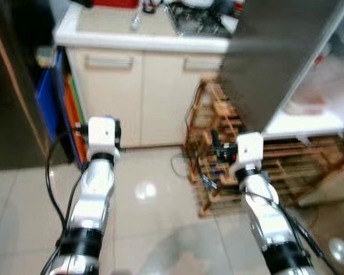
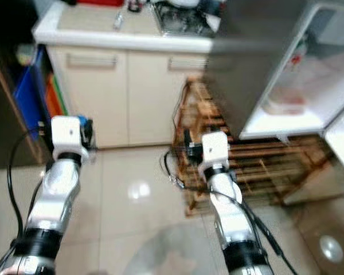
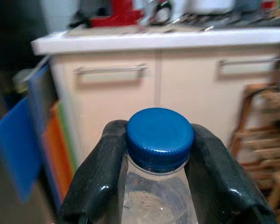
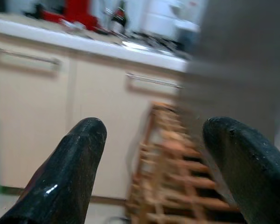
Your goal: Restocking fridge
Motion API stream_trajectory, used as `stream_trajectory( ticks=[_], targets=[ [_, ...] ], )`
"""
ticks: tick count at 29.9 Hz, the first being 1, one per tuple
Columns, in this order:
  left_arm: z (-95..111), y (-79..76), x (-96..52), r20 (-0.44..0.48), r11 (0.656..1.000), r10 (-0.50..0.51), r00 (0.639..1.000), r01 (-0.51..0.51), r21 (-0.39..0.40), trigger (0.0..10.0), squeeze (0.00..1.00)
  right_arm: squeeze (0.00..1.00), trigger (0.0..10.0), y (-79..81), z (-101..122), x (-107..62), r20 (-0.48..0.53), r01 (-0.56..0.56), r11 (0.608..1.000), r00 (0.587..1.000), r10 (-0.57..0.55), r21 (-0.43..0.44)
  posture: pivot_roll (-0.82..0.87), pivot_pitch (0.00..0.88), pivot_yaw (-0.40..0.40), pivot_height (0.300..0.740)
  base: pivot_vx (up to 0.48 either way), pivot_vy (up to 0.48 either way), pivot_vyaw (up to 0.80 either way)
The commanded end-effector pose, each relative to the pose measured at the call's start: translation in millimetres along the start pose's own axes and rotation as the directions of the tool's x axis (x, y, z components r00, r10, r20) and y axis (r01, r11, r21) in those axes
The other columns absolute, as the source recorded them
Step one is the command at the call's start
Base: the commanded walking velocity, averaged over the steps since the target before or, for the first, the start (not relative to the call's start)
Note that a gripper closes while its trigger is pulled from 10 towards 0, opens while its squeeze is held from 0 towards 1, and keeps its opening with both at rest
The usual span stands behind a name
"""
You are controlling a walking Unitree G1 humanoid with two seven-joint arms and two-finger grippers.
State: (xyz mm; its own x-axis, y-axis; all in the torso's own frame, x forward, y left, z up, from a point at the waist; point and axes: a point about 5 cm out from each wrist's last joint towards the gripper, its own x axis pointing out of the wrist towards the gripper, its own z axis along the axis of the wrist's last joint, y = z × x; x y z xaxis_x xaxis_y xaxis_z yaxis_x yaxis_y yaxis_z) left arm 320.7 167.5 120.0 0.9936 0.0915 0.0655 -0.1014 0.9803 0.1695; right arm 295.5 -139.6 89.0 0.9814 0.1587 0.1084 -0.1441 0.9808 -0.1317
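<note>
A: why's the left gripper (image 3: 159, 186) hugging that bottle (image 3: 159, 196) by the neck?

B: keeps it upright en route to the open fridge (image 2: 286, 123). Right gripper (image 4: 151, 172) is spread, holding nothing.

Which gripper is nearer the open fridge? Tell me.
Right. The right gripper, fingers open, is just left of the fridge, above the wooden rack. The left gripper, holding a bottle, is further left by the cabinet.
</note>
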Motion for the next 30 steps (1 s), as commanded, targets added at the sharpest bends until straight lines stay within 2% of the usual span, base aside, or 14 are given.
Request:
stream_trajectory(
  ticks=[1, 10, 15, 18, 22, 27, 30],
  targets=[
    [13, -12.4, 5.2, 0.056, 0.999, -0.044, 0.997, 0.044, -0.007, 10.0, 0.00, 0.00, 10.0, -10.2, -6, -3.0, -0.023, 0.039, 0.999, 0.999, -0.039, -0.001, 0.03, 0.000, -0.066, 0.740, 0.296, -0.375, 0.00],
    [20, -22.2, 6.5, 0.073, 0.993, -0.115, 0.991, 0.117, -0.025, 10.0, 0.00, 0.00, 10.0, -11.0, -2, -2.2, -0.004, 0.065, 0.998, 0.998, -0.065, 0.006, -0.01, 0.000, -0.038, 0.740, 0.275, -0.389, 0.00],
    [22, -26.6, 6.1, 0.078, 0.992, -0.115, 0.990, 0.118, -0.043, 10.0, 0.00, 0.00, 10.0, -9.5, -4, -3.2, -0.008, 0.050, 0.999, 0.999, -0.049, 0.005, 0.00, 0.000, -0.045, 0.740, 0.000, -0.417, 0.00],
    [24, -23.6, 6.5, 0.081, 0.993, -0.104, 0.991, 0.107, -0.040, 10.0, 0.00, 0.00, 10.0, -9.5, -3, -0.6, -0.007, 0.041, 0.999, 0.999, -0.041, 0.004, 0.01, 0.000, -0.048, 0.740, 0.086, -0.414, 0.00],
    [21, -11.6, 8.6, 0.067, 0.999, -0.040, 0.997, 0.041, -0.026, 10.0, 0.00, 0.00, 10.0, -8.4, -1, 2.0, 0.003, 0.038, 0.999, 0.999, -0.038, 0.007, 0.01, 0.000, -0.048, 0.740, 0.295, -0.372, 0.00],
    [24, -8.2, 10.0, 0.081, 1.000, -0.020, 0.997, 0.021, -0.019, 10.0, 0.00, 0.00, 10.0, -6.0, -1, 2.5, 0.001, 0.028, 1.000, 1.000, -0.028, -0.004, 0.01, 0.000, -0.044, 0.740, 0.000, 0.000, 0.00],
    [27, -7.9, 11.0, 0.091, 0.999, -0.025, 0.996, 0.029, -0.032, 10.0, 0.00, 0.00, 10.0, -6.4, -3, 2.7, -0.006, 0.034, 0.999, 0.999, -0.034, 0.002, 0.01, 0.000, -0.042, 0.740, 0.000, 0.000, -0.65]
  ],
)
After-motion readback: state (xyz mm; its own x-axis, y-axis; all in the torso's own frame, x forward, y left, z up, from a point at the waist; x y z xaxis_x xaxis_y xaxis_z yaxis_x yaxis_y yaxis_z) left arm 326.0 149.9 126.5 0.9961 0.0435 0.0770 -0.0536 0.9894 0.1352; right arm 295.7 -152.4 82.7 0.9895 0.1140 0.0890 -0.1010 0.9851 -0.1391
